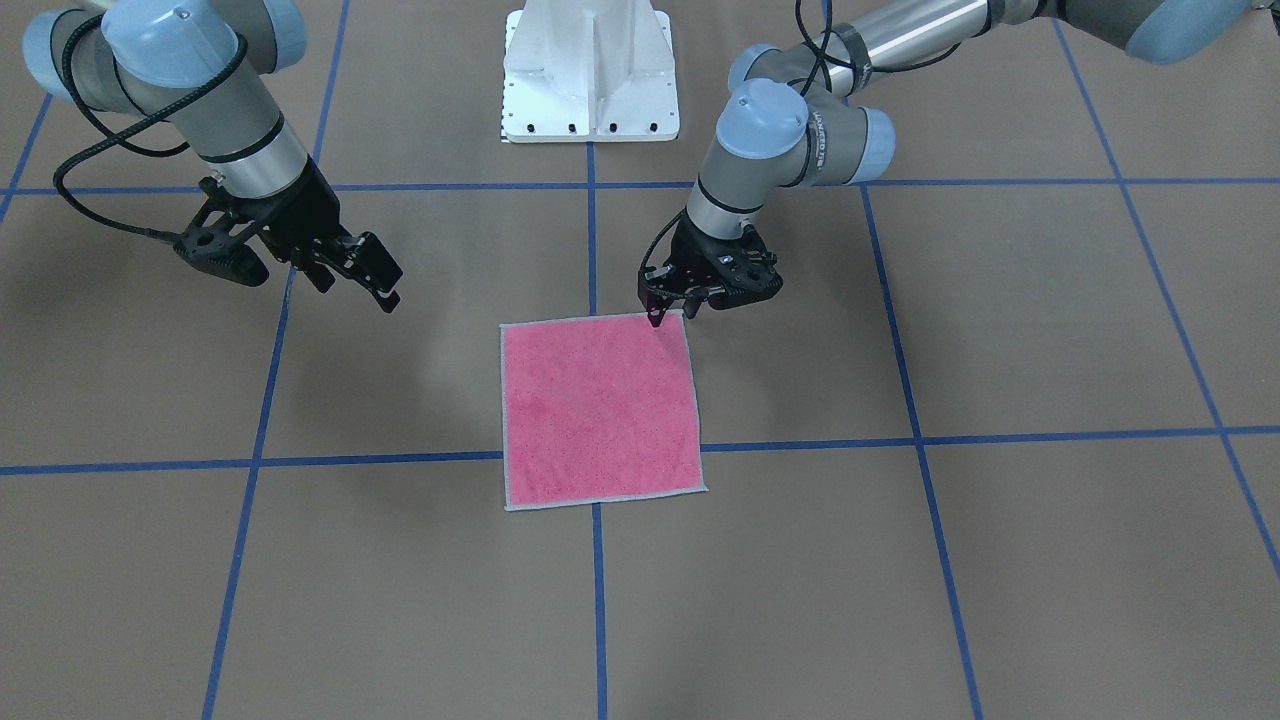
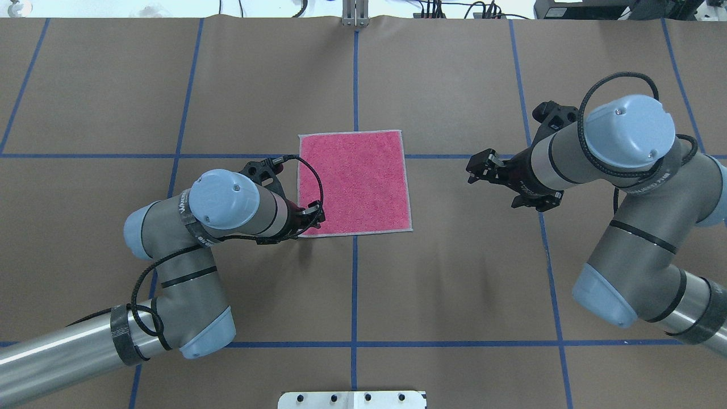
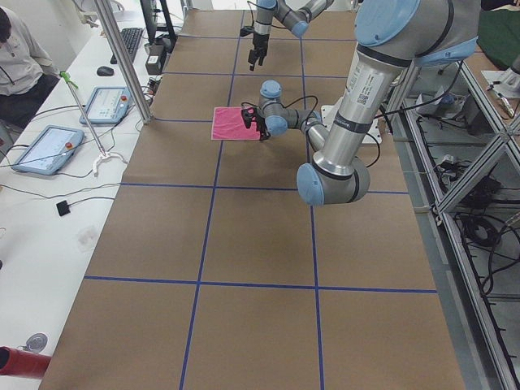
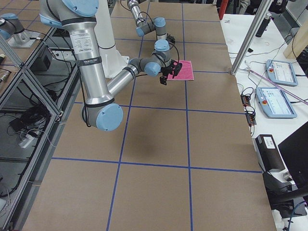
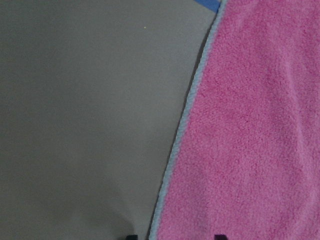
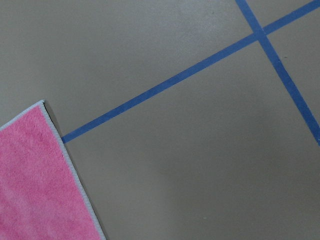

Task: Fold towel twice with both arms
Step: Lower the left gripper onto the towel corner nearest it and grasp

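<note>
The towel [image 1: 600, 405] [image 2: 355, 182] lies flat and unfolded on the brown table, pink face up, its light grey edge showing all round. My left gripper [image 1: 672, 312] [image 2: 309, 218] is down at the towel's corner nearest the robot on its left side. It is open, and in the left wrist view its two tips straddle the towel's edge [image 5: 182, 130]. My right gripper [image 1: 385, 290] [image 2: 472, 170] hangs open and empty above bare table, well off the towel's right side. The right wrist view catches only the towel's far corner [image 6: 30, 175].
Blue tape lines [image 1: 595, 600] divide the table into squares. The white pedestal base [image 1: 590, 70] stands at the robot's edge. A side bench holds control tablets [image 3: 49, 146] and a metal post [image 3: 122, 57], with a person [image 3: 16, 57] seated beside it.
</note>
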You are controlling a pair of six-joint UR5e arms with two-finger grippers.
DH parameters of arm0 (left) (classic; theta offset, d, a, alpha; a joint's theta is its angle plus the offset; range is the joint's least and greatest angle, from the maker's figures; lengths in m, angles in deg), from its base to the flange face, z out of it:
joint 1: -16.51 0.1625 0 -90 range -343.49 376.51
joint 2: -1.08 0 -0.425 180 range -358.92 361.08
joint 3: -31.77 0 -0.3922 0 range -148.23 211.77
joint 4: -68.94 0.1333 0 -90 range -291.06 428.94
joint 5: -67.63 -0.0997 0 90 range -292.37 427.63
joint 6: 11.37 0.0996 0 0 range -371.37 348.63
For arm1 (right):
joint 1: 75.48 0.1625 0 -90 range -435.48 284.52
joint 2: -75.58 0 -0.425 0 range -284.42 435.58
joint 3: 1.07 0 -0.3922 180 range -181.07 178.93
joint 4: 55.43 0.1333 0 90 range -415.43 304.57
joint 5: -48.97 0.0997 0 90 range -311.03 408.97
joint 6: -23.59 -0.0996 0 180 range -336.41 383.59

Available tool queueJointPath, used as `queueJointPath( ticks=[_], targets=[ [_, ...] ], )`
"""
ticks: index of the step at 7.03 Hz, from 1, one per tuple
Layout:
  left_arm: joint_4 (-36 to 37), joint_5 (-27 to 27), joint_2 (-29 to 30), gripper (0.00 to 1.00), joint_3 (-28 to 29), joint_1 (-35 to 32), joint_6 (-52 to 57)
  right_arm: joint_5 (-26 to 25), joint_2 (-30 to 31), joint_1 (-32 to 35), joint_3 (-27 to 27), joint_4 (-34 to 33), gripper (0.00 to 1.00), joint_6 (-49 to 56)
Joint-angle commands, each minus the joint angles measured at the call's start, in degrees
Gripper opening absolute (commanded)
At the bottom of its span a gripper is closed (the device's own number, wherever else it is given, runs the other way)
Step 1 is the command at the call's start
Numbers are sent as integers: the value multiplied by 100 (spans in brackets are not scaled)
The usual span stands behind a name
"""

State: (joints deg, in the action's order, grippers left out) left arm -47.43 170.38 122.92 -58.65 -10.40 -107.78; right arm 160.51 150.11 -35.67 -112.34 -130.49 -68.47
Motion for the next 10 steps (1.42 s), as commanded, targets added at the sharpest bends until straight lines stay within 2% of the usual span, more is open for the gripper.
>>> queueJointPath(
  ticks=[1, 3, 8, 10],
  targets=[
    [0, 0, -3, 39, -1, 2, 8, 0, 0, 0, 0, 0, 100, -5],
    [0, 0, -3, 35, -1, -7, 26, 0, 0, 0, 0, 0, 100, -5],
    [26, 35, -64, 34, -72, 2, 53, 0, 0, 0, 0, 0, 100, -5],
    [35, 26, -65, 23, -80, 2, 53, 0, 0, 0, 0, 0, 100, -5]
  ],
)
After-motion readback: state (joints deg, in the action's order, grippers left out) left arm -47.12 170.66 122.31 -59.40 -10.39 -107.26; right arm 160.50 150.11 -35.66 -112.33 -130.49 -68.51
